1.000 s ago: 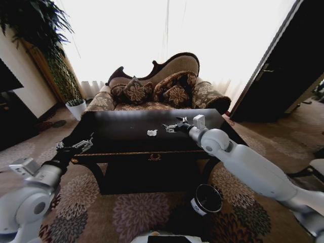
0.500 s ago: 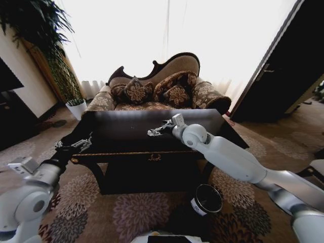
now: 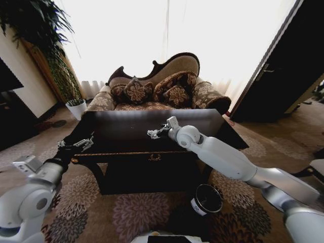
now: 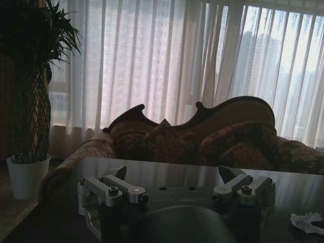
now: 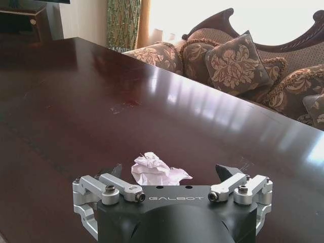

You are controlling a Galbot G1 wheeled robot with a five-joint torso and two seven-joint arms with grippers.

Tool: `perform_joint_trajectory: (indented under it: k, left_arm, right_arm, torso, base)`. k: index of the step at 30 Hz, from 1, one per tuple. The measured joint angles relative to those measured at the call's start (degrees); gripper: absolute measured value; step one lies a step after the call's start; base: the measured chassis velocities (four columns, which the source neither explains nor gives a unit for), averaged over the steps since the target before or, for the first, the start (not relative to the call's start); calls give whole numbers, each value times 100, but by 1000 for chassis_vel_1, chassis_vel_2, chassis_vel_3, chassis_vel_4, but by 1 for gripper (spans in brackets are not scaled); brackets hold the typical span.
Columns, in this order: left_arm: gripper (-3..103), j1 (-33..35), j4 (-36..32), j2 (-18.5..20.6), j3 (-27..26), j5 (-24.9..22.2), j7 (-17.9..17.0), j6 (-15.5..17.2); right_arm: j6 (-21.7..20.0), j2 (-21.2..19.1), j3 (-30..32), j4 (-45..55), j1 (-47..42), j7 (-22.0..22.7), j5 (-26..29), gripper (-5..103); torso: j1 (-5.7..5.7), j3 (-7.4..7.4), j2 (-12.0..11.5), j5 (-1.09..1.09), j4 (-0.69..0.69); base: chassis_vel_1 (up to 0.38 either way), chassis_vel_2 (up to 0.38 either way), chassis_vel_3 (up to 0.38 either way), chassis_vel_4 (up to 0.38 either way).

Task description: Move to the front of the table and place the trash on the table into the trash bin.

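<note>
paper wad (image 5: pixel 154 170) on bench (image 3: pixel 126 131) mid-top, between right tool's spread fingers, just ahead of its palm | left tool (image 3: pixel 81 144) released, idle at bench's left front edge | right tool (image 3: pixel 153 133) released, nearer arm, straddling wad | bin (image 3: pixel 206 199) on carpet, front-right
</note>
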Motion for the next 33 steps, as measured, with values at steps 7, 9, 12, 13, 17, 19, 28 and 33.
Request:
perform_joint_trajectory:
  k: [7, 9, 12, 13, 17, 19, 28, 33]
  left_arm:
    - [100, -32, 45, 12, 8, -2, -1, 0]
    - [100, -38, 53, 14, 8, -2, -2, 0]
    - [100, -67, 70, 12, 36, -3, -2, -1]
    - [100, -71, 71, 11, 44, -3, -2, -1]
    - [100, -73, 73, 15, 47, -6, -2, -1]
    - [100, -73, 73, 20, 43, -8, -2, -1]
    - [100, -75, 74, 40, 37, -15, -2, -2]
    - [100, -55, 66, 41, 4, -18, -2, -3]
  right_arm:
    - [40, 129, -95, -182, 29, 56, -44, 100]
    - [43, 138, -104, -183, 36, 57, -40, 100]
    - [46, 185, -152, -196, 48, 65, -33, 100]
    - [47, 193, -162, -203, 48, 68, -34, 100]
    - [57, 180, -180, -215, 21, 67, -67, 100]
    - [65, 174, -181, -216, 15, 65, -78, 100]
    - [122, 166, -208, -225, 2, 9, -138, 77]
    - [122, 158, -241, -233, -35, -33, -199, 54]
  torso:
    - [0, 0, 0, 0, 0]
    - [0, 0, 1, 0, 0]
    - [0, 0, 1, 0, 0]
    - [0, 0, 1, 0, 0]
    - [0, 0, 1, 0, 0]
    - [0, 0, 1, 0, 0]
    - [0, 0, 1, 0, 0]
    - [0, 0, 1, 0, 0]
  base:
    - [0, 0, 0, 0]
    - [0, 0, 0, 0]
    - [0, 0, 0, 0]
    - [0, 0, 0, 0]
    - [0, 0, 0, 0]
    - [0, 0, 0, 0]
    - [0, 0, 0, 0]
    - [0, 0, 0, 0]
